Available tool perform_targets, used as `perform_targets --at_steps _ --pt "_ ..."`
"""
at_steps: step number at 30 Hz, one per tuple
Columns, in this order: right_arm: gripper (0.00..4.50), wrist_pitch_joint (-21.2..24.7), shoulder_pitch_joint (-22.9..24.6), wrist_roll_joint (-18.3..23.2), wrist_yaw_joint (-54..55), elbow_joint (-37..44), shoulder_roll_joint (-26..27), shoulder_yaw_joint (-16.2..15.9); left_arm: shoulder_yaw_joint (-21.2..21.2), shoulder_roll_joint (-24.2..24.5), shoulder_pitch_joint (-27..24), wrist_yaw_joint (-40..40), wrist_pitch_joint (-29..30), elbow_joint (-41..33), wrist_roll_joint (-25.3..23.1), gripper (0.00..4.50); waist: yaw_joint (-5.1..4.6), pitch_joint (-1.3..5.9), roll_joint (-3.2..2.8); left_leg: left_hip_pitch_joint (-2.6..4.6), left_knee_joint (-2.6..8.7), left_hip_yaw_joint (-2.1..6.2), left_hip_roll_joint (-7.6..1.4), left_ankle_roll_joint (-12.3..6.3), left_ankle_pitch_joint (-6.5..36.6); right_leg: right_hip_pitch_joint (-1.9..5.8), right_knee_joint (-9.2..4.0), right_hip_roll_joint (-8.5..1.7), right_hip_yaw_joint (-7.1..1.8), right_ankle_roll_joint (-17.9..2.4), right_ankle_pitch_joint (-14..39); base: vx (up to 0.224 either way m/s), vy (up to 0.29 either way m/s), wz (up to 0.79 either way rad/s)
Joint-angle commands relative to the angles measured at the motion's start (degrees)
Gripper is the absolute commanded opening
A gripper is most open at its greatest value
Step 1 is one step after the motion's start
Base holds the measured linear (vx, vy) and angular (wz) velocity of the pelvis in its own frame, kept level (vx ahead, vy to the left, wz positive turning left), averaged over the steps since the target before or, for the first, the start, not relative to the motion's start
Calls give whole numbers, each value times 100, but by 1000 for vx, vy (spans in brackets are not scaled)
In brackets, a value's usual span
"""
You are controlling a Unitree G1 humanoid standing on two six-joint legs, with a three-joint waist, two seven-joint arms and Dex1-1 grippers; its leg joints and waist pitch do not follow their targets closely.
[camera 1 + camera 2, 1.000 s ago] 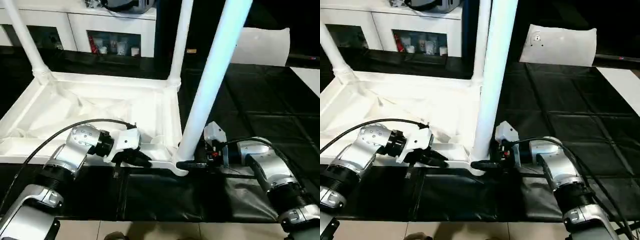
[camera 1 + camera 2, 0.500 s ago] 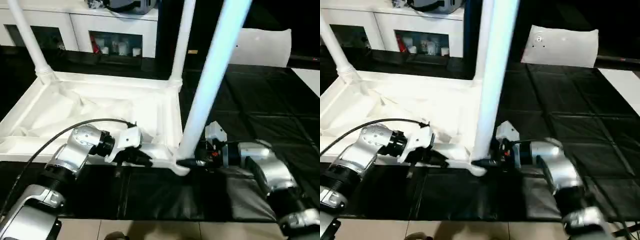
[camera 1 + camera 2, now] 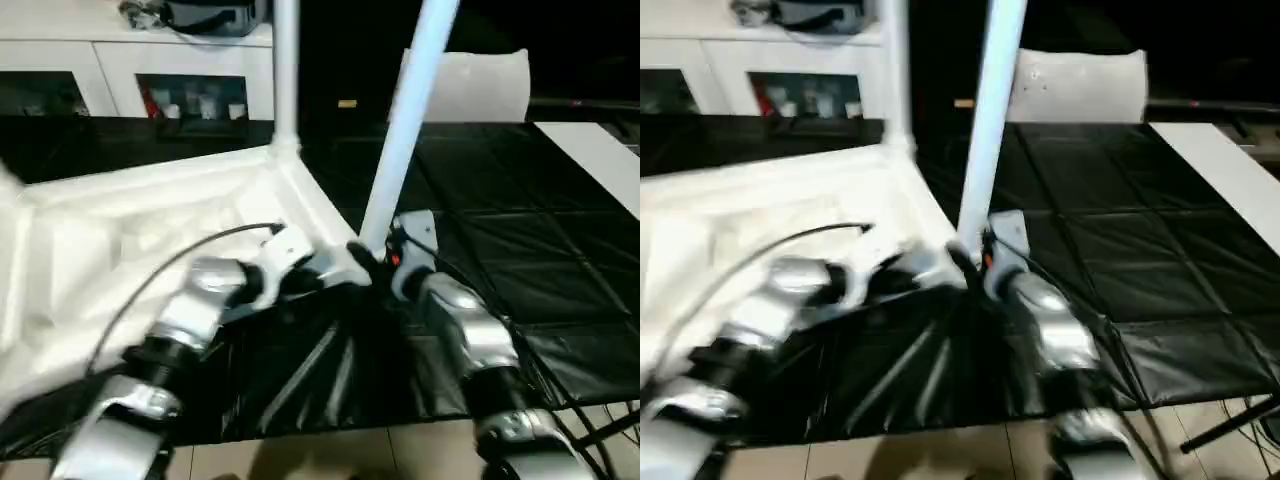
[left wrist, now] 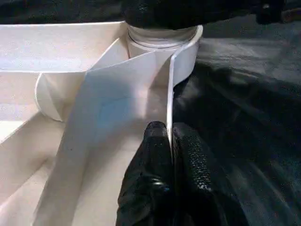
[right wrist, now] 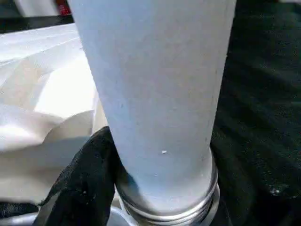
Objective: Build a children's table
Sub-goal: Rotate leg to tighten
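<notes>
Pinching the thin side wall of the upturned tabletop (image 4: 108, 84) near its corner socket, the left jaws (image 4: 170, 141) are closed on it. Just beyond, the right jaws (image 5: 155, 188) clasp the near leg (image 3: 405, 130) at its base; a second leg (image 3: 285, 70) stands upright at the far corner.

Both eye views look forward and down from the head over the silver forearms, sharing the upturned tabletop (image 3: 150, 215), its near corner leg (image 3: 405, 120) and the black mat (image 3: 520, 260). The left wrist camera sits very close, looking along its end effector (image 4: 170, 155) at the tabletop's rim and corner socket (image 4: 162, 40). The right wrist camera faces that same leg's base from close up.
</notes>
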State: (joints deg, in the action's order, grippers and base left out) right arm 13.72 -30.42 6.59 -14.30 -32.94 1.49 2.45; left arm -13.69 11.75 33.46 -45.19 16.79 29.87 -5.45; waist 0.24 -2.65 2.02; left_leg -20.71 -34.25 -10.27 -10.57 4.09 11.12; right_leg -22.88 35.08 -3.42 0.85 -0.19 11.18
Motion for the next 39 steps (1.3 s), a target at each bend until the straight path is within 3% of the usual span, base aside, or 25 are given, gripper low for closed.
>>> perform_targets --at_steps 1,2,4,7,10,12,14,17,18,19,20,23,25,27,28,30,33,35,39 --pt "264 269 33 204 -81 -263 465 -235 124 -432 161 426 -157 -279 252 0 11 294 0 36 478 102 -207 42 1589 141 -515 -371 -193 -876 1969 0 0 0" --pt "264 163 32 168 -119 -226 483 -218 112 -416 138 402 -169 -310 213 0 28 323 -13 27 458 84 -213 -20 1334 164 -472 -368 -197 -989 1429 0 0 0" --pt "320 75 20 127 -122 -223 498 -211 110 -414 115 405 -151 -349 175 0 35 336 -16 1 440 70 -205 -102 1083 202 -430 -368 -189 -1091 999 0 0 0" --pt "342 -51 65 158 -215 -123 410 -151 66 -312 27 272 -167 -427 162 0 36 340 -22 -5 429 59 -205 -188 922 215 -400 -365 -184 -1191 698 18 0 0" --pt "380 -290 380 204 -912 388 -127 -255 -36 105 -162 -251 -409 -469 199 0 53 343 -25 -4 420 52 -219 -301 791 241 -379 -368 -181 -1286 413 0 0 0" --pt "380 -326 460 235 -1131 524 -272 -260 -48 207 -206 -409 -478 -467 226 0 55 336 -2 -14 421 50 -215 -344 830 263 -388 -366 -178 -1287 455 0 0 0" --pt "413 -426 625 300 -1767 795 -731 -287 -113 504 -318 -962 -827 -460 289 0 74 318 -10 -3 428 53 -223 -340 968 260 -431 -375 -180 -1253 761 0 0 0" --pt "440 -484 707 321 -2154 922 -1012 -328 -143 665 -376 -1274 -999 -450 335 0 72 307 -9 8 429 45 -228 -294 1107 233 -441 -371 -184 -1233 1046 0 0 0" --pt "447 -503 790 372 -2809 1072 -1384 -448 -213 870 -422 -1684 -1209 -383 371 0 56 287 -17 8 444 40 -239 -279 1192 207 -454 -369 -192 -1214 1179 0 0 0" --pt "447 -503 802 381 -2911 1096 -1443 -466 -225 903 -429 -1753 -1245 -372 378 0 69 296 -6 9 449 59 -245 -283 1245 236 -461 -370 -180 -1167 1306 0 0 0" --pt "447 -496 830 403 -3145 1151 -1574 -502 -254 980 -448 -1920 -1332 -354 401 0 80 289 -20 33 441 45 -252 -280 1239 197 -463 -370 -191 -1195 1267 0 0 0" --pt "447 -498 833 443 -3801 1248 -1966 -647 -274 1125 -474 -2400 -1404 -328 558 0 104 291 1 15 442 47 -247 -301 1204 219 -438 -371 -186 -1220 1224 0 0 0" --pt "447 -527 796 580 -4606 1329 -2370 -834 -361 1289 -462 -2957 -1576 -233 678 0 136 307 20 15 421 37 -246 -360 1067 226 -426 -379 -184 -1268 1054 0 0 0" --pt "447 -494 779 650 -4846 1350 -2444 -862 -397 1327 -449 -3088 -1623 -198 687 0 166 312 12 23 411 26 -252 -415 979 222 -402 -381 -191 -1329 904 0 0 0" --pt "447 -494 722 691 -5124 1322 -2521 -906 -473 1386 -423 -3253 -1697 -162 659 0 165 311 43 13 409 27 -251 -452 955 231 -396 -378 -183 -1358 833 0 0 0" --pt "414 -465 632 741 -5502 1275 -2626 -988 -581 1460 -379 -3492 -1838 -100 610 0 180 310 41 15 406 30 -254 -495 928 232 -388 -385 -171 -1393 858 0 0 0" --pt "411 -341 529 800 -5969 1213 -2765 -1152 -684 1527 -332 -3778 -1993 -37 583 0 202 300 49 39 413 19 -273 -445 1001 215 -399 -374 -164 -1404 1007 0 0 0" --pt "372 -333 488 802 -6124 1166 -2798 -1219 -720 1545 -314 -3857 -2023 -26 578 0 231 301 29 51 414 18 -288 -399 1027 203 -389 -386 -166 -1410 1041 0 0 0" --pt "352 -370 423 820 -6349 1085 -2800 -1309 -765 1572 -276 -3963 -2099 30 579 0 306 315 69 61 404 6 -289 -369 929 206 -359 -385 -166 -1446 848 0 0 0"
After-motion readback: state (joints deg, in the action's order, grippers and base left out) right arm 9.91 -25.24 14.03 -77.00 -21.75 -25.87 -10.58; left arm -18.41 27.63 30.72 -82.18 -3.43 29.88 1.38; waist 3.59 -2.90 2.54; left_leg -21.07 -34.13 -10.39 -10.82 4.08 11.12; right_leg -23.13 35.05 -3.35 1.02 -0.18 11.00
